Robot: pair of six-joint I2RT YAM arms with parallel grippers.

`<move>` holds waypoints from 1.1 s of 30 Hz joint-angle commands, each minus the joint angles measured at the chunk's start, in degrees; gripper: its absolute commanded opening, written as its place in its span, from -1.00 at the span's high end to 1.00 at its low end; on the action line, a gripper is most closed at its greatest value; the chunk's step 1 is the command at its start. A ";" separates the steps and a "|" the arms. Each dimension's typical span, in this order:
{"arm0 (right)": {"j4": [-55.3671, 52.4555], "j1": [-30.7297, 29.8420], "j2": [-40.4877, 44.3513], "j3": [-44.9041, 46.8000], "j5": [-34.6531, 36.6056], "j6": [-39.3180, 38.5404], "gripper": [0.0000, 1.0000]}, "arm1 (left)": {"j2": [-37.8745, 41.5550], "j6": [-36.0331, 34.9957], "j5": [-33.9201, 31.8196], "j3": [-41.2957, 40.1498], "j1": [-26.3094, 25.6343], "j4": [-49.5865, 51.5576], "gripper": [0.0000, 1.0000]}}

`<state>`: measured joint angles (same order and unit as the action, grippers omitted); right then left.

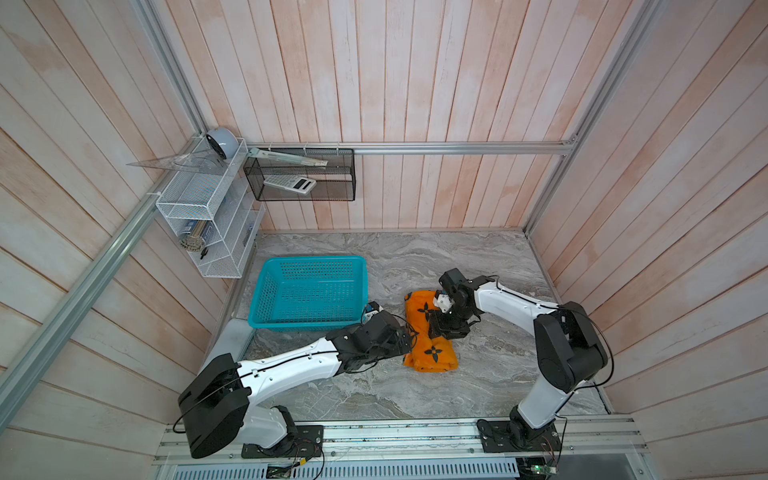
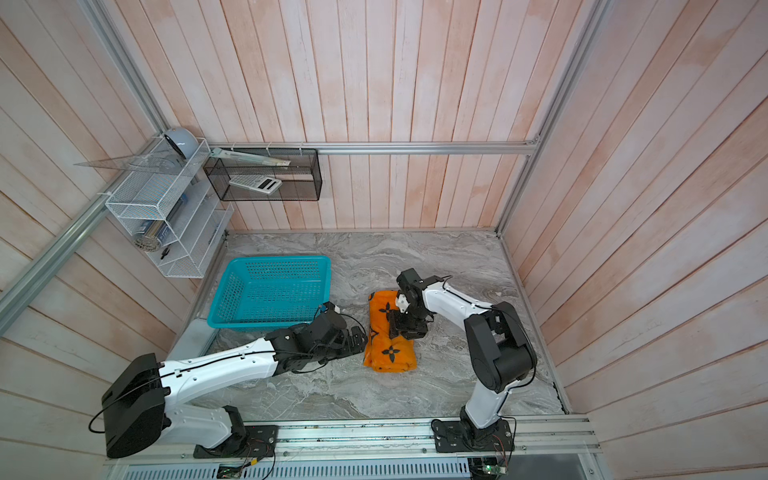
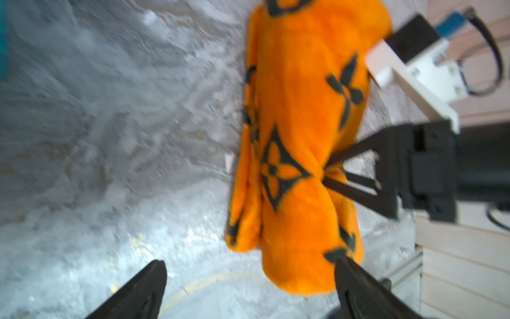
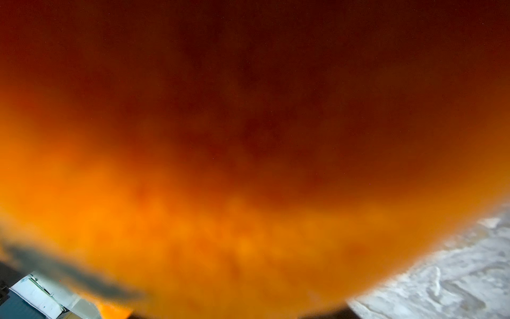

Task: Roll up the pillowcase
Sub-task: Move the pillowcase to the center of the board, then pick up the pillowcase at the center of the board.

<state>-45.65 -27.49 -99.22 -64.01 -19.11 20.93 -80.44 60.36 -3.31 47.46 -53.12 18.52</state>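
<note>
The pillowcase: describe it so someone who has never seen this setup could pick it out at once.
Start at the grey marble tabletop and find the teal basket. Right of the basket in a top view lies the pillowcase: a plump rolled bundle, the only bright orange thing, printed with black flowers.

Marble tabletop (image 1: 457, 257): teal basket (image 1: 316, 260), rolled orange pillowcase (image 1: 432, 353).

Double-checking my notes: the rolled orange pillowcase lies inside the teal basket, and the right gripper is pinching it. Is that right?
Not quite. The pillowcase lies on the marble table beside the teal basket, not inside it, as both top views show. The right gripper is at it, but still part open, not pinching it.
</note>
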 commanded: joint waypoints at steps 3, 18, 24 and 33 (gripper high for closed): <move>1.17 -1.28 -2.12 1.54 0.65 -0.32 -0.19 | -8.55 -6.17 4.31 2.56 3.15 -7.68 -1.00; 2.24 -1.42 -2.03 3.22 0.13 0.10 -0.19 | -10.73 -0.06 3.93 -3.17 4.38 -24.92 -0.85; 2.49 -1.86 -2.16 3.29 -0.11 0.41 -0.19 | -7.91 -2.37 4.88 -4.92 4.41 -29.86 -0.94; 1.72 -2.31 -1.13 2.71 0.21 0.52 -0.19 | -21.17 -1.88 8.27 2.44 4.43 -27.99 -0.97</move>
<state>-43.92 -27.92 -98.94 -63.00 -19.05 21.41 -99.04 59.13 4.27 47.97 -48.86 -11.77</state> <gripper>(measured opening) 0.594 0.985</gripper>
